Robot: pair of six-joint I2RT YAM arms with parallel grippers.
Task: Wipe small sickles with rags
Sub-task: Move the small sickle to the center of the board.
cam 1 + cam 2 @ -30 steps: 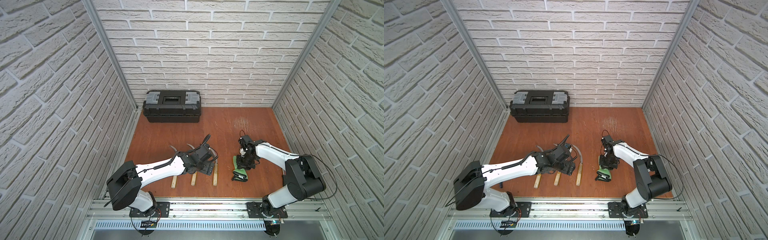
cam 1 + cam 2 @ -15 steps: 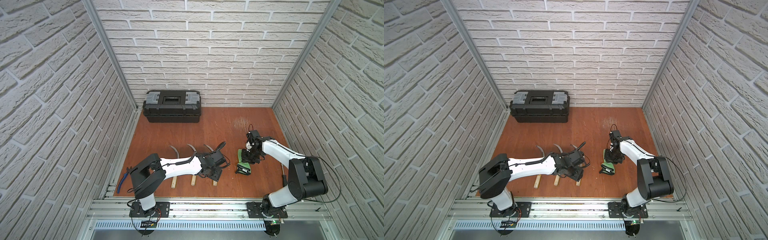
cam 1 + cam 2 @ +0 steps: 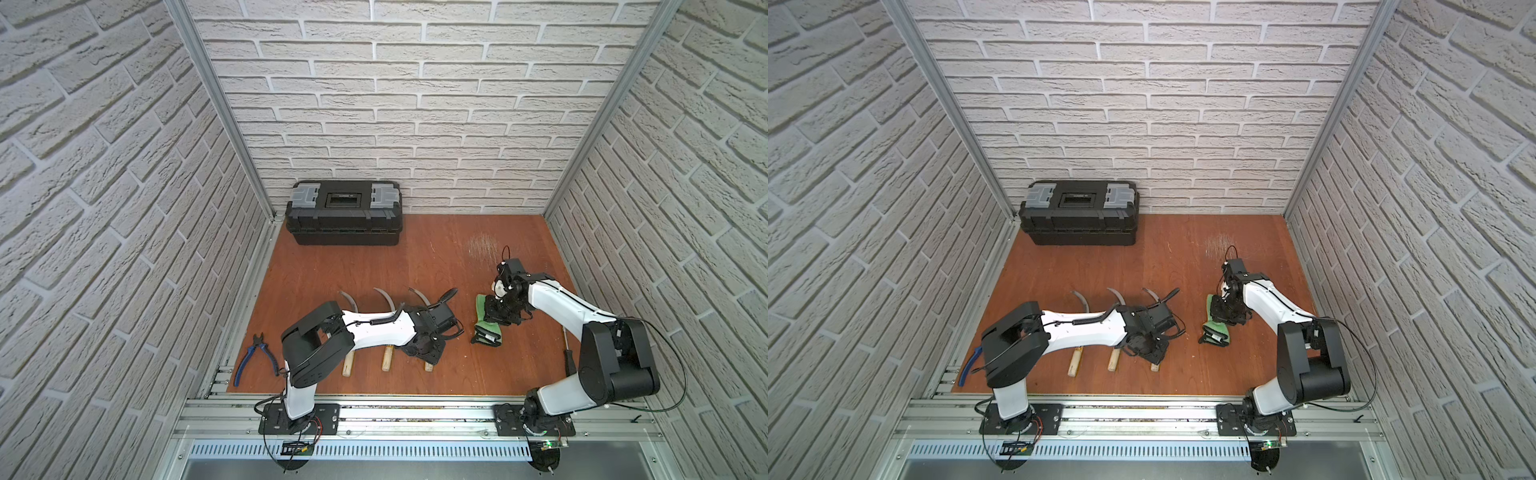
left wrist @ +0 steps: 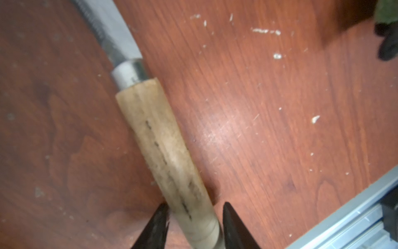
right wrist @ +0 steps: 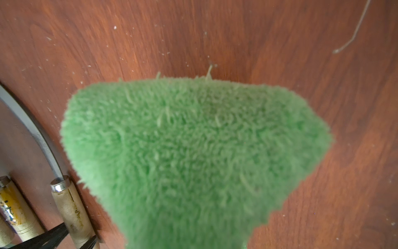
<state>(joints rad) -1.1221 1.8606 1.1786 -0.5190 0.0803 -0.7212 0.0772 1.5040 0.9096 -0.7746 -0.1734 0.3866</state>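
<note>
Left gripper (image 4: pixel 195 217) straddles one sickle handle (image 4: pixel 159 146) — whether clenched, unclear — right gripper (image 3: pixel 496 311) grasps the rag (image 5: pixel 193 151).

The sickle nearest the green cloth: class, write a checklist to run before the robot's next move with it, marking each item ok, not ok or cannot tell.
1. Left end effector straddles the sickle handle: ok.
2. Firm grip on that handle: cannot tell.
3. Right end effector shut on green cloth: ok.
4. Cloth touching the blade: not ok, they are apart.
5. Pliers away from the working area: ok.
</note>
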